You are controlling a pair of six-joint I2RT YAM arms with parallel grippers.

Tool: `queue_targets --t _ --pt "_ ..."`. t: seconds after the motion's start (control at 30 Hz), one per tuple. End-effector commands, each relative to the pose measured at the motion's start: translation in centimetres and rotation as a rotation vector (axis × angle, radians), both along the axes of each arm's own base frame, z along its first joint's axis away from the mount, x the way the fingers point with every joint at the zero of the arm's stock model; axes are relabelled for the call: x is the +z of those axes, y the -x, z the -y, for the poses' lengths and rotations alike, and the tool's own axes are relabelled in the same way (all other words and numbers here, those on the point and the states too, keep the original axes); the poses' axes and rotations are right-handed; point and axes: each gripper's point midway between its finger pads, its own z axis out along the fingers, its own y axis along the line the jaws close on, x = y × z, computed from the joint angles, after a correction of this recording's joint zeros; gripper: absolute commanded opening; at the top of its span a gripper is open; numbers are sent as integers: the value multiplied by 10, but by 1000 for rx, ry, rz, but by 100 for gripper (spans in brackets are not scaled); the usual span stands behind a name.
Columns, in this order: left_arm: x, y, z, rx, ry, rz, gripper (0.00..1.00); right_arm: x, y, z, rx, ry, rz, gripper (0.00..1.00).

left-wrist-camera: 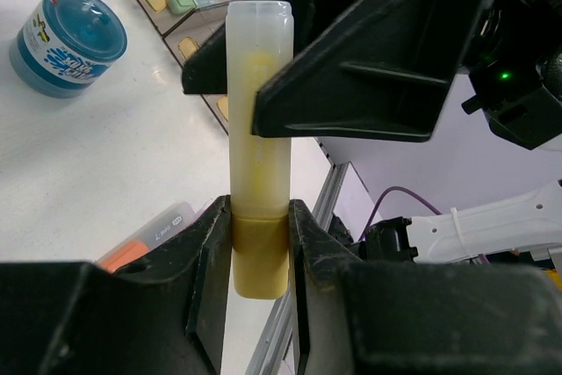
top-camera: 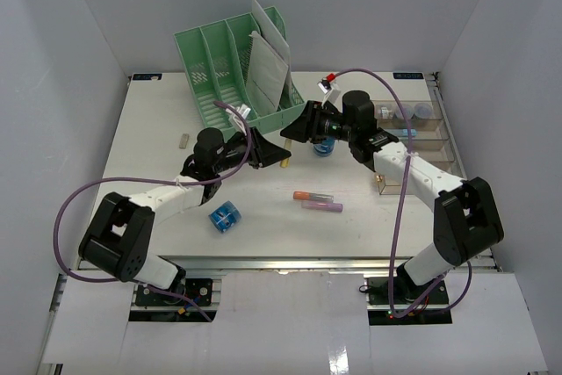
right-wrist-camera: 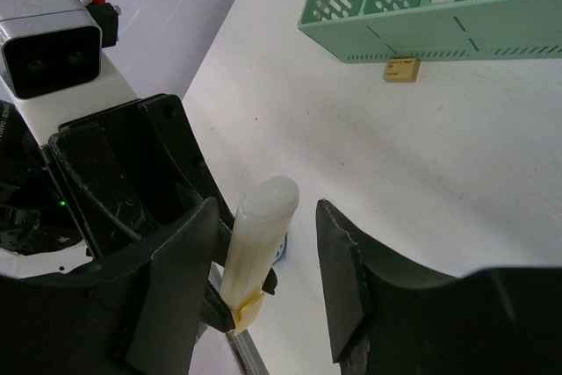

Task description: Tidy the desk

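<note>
counter: white counter point(top-camera: 149, 120) fills the cell floor, rail edge nearest the arm bases; all objs sit on it or hang over it.
done so far: papers point(top-camera: 268, 59) stand in the green file rack point(top-camera: 224, 72) at the back; clear tray point(top-camera: 430, 133) on the right already has small bits in its compartments.
left to do: orange-capped marker point(top-camera: 313, 195) and purple marker point(top-camera: 322, 206) lie loose side by side mid-counter; one blue tub point(top-camera: 225, 216) near the left arm, a second blue tub point(top-camera: 323, 148) beside the tray; eraser point(top-camera: 184, 139) alone at left. My est.: maybe halfway, prob. less.
step in hand: looks like a handover of the yellow marker point(left-wrist-camera: 259, 173) btwn the arms, in front of the rack.
left arm: reaches in from the left, wrist level, pointing at the other arm.
left end effector point(left-wrist-camera: 261, 226): clamped narrow on the marker's yellow cap end, barrel sticking out past the tips.
right arm: elbow bent, forearm swung across to ctr, meets the left one head-on.
right end effector point(right-wrist-camera: 265, 212): jaws straddle the pale barrel; one finger close against it, visible gap to the other. No grip as far as I can see.
</note>
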Motion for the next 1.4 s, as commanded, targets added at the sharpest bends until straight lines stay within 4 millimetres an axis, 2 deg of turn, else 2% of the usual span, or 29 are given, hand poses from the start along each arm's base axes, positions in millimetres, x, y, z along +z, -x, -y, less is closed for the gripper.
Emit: queue_targets --t 0.0,0.1,0.23,0.3,0.47,0.57,0.63,0.73,0.77,0.9,1.03,1.1,1.17,1.2,1.23,1.37 --pt "17 -7 7 9 0 67 9 15 0 -6 9 -49 49 46" --pt "13 -9 7 18 -21 67 21 11 4 -5 18 -53 55 33" --pt "11 -10 6 23 -47 62 50 8 5 -3 31 -45 83 18" --pt "11 -10 6 18 -62 64 60 9 7 -2 47 -36 109 13" --pt "20 -6 2 9 -85 137 79 10 9 9 78 8 216 8" --pt "24 -1 0 -3 -107 195 84 9 6 24 85 49 277 8" --pt "25 4 -6 -8 -157 234 86 15 0 44 83 93 359 8" --pt "16 3 -17 1 -281 300 87 15 -18 87 30 219 482 8" --pt "17 2 -21 12 -314 327 88 10 -28 109 7 296 539 8" --pt "8 0 -38 3 -483 423 88 3 -55 173 -102 558 721 8" --pt "-5 5 -56 0 -609 458 88 -6 -95 238 -227 847 808 8" --pt "-12 9 -64 16 -640 481 88 -5 -114 261 -271 931 832 8" --pt "-16 18 -68 16 -636 501 90 -17 -134 279 -289 1001 827 8" --pt "-18 22 -70 10 -635 508 90 -24 -144 284 -296 1025 814 8" --pt "-17 24 -71 11 -635 516 90 -18 -154 291 -312 1052 833 8" --pt "-11 33 -75 16 -623 570 90 -46 -183 303 -285 1111 796 8"
